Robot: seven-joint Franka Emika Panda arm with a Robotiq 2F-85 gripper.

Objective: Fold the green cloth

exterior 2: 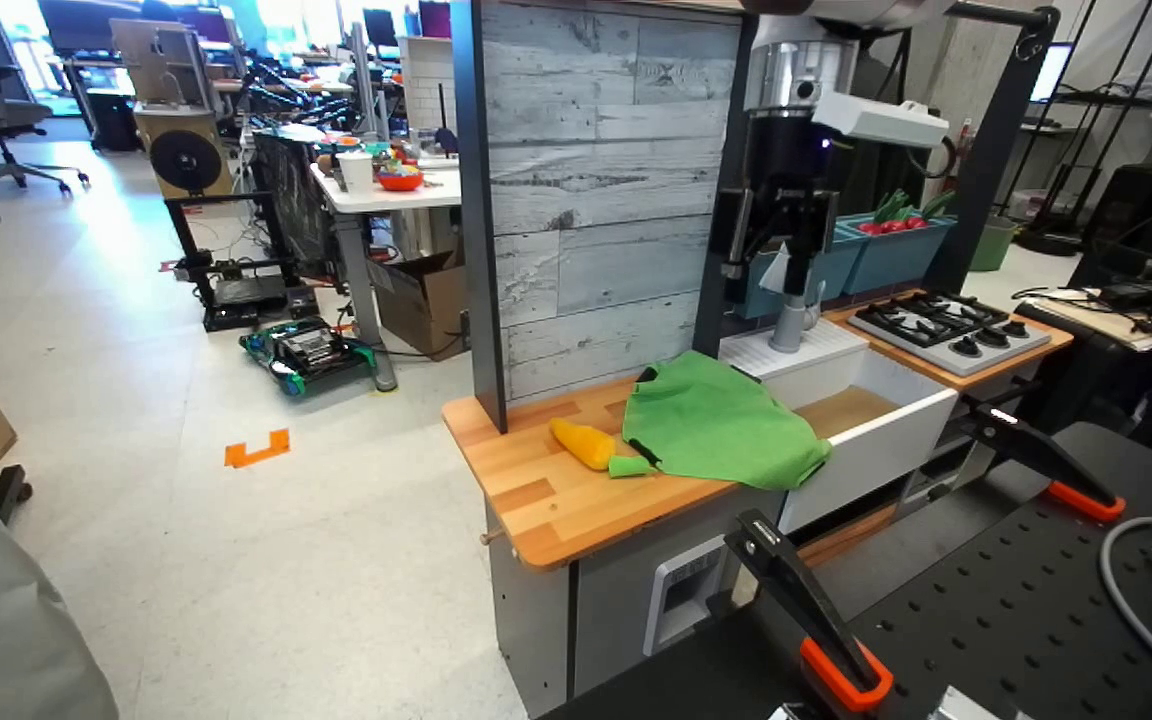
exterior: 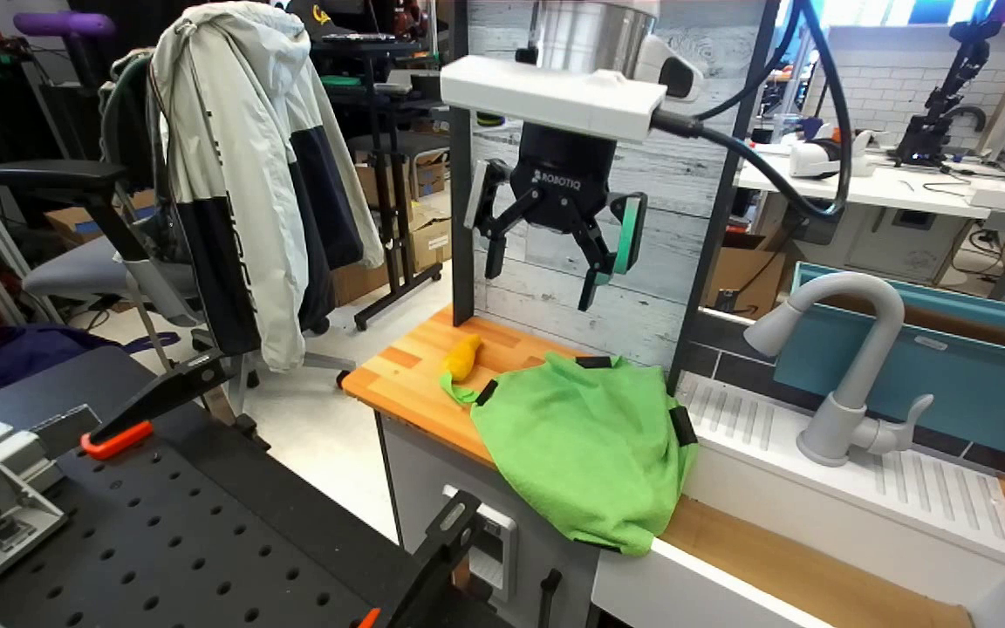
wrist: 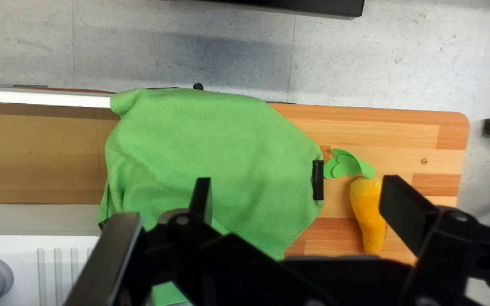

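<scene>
The green cloth (exterior: 585, 436) lies spread and rumpled, with black strips at its corners. It covers part of the wooden counter (exterior: 406, 366) and overhangs the front edge and one end of the sink. It also shows in an exterior view (exterior 2: 726, 425) and in the wrist view (wrist: 211, 144), where my gripper hides its lower part. My gripper (exterior: 542, 283) is open and empty, high above the counter and apart from the cloth. In the wrist view its fingertips (wrist: 298, 187) stand wide apart, one over the cloth and one beside the yellow toy vegetable.
The yellow toy vegetable (wrist: 366, 212) with a green leafy top lies beside the cloth. A white sink (exterior: 694, 589) with a grey faucet (exterior: 869, 349) adjoins the cloth. A wood-plank panel (exterior 2: 616, 200) rises behind the counter. A stove (exterior 2: 951, 320) stands past the sink. Black clamps (exterior: 446, 549) are in front.
</scene>
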